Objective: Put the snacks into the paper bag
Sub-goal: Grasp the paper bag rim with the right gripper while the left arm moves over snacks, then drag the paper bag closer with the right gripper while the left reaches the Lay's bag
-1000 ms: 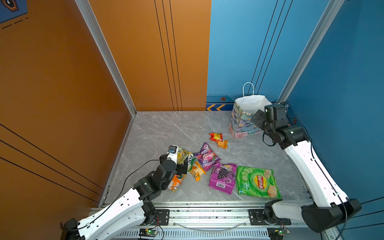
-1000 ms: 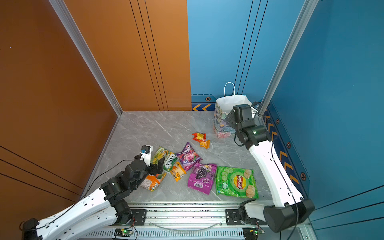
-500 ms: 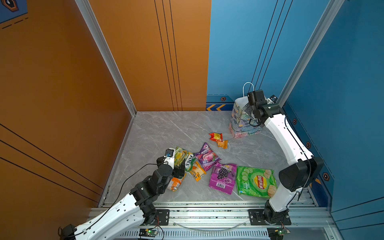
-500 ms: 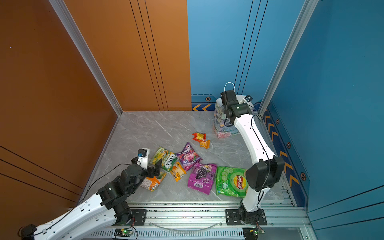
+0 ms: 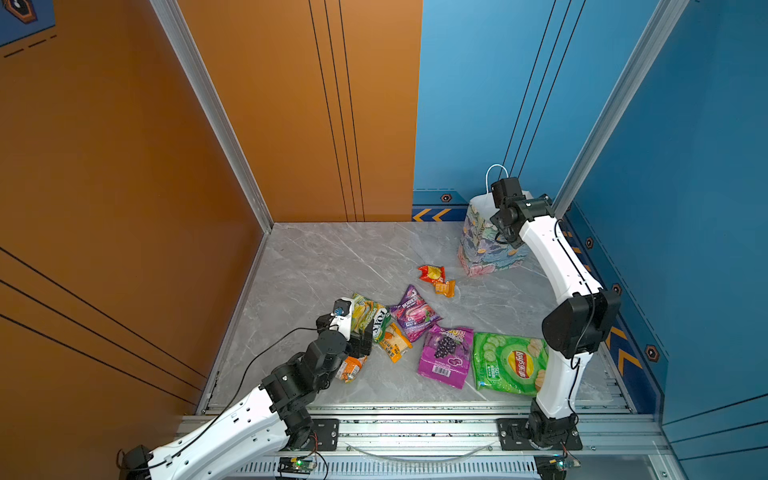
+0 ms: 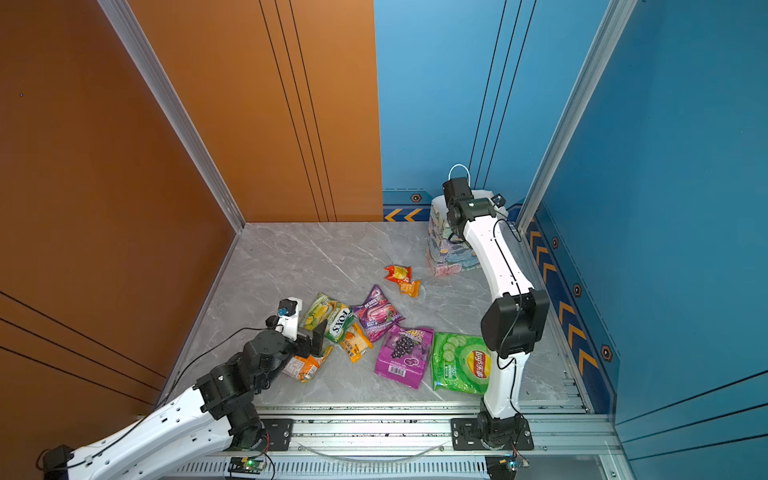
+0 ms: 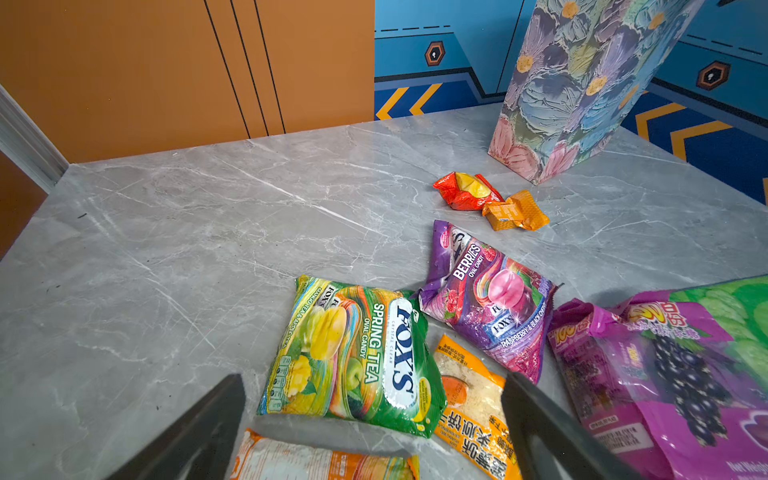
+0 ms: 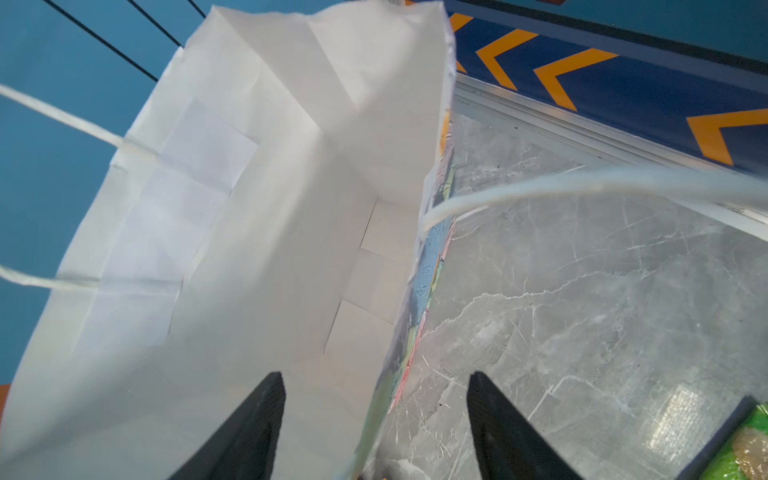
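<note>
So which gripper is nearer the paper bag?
Right. The right gripper straddles one wall of the paper bag; the left gripper is far off, by the Fox's Spring Tea packet.

Snack packets: eight in all.
- green crisps bag [image 5: 509,361]: one, large.
- Purple bags: two, namely one grape bag [image 5: 444,357] and one berries bag [image 5: 413,313].
- green-and-yellow candy bag [image 5: 370,318]: one.
- Orange packets: two, namely one printed packet [image 5: 392,343] and one orange-and-white packet [image 5: 351,368].
- Small sachets: two, namely one red sachet [image 5: 432,273] and one orange sachet [image 5: 445,287].

paper bag [image 5: 482,245]: one, flower-printed.
- Cord handles: two, namely the far handle [image 8: 62,116] and the near handle [image 8: 582,183].

Robot arms: two, namely the left arm [image 5: 249,419] and the right arm [image 5: 557,257].
</note>
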